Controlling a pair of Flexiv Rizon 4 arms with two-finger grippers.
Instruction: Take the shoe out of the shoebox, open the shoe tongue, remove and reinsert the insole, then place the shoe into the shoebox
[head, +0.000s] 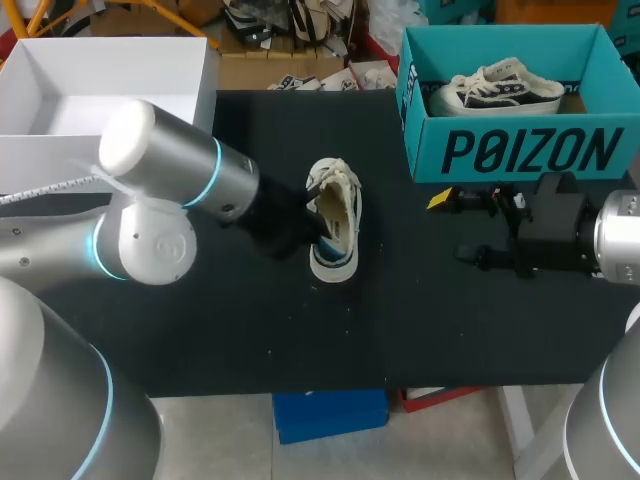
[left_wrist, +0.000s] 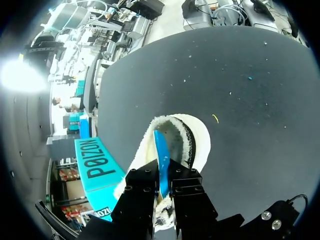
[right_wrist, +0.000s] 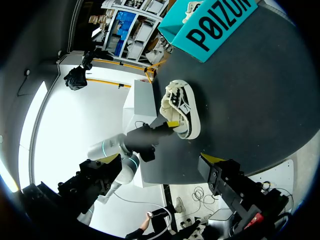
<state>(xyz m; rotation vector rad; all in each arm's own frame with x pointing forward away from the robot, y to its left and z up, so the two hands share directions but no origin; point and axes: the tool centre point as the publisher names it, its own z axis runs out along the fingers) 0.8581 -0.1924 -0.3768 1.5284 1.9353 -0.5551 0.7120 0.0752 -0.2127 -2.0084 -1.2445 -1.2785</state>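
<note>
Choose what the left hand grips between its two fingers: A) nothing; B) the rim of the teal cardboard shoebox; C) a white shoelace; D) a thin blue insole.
D: in the left wrist view the left hand is shut on the thin blue insole, which stands up out of the white shoe.

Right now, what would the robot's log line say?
left gripper: shut on blue insole, in shoe | right gripper: open, empty | shoe: on table, outside shoebox
</note>
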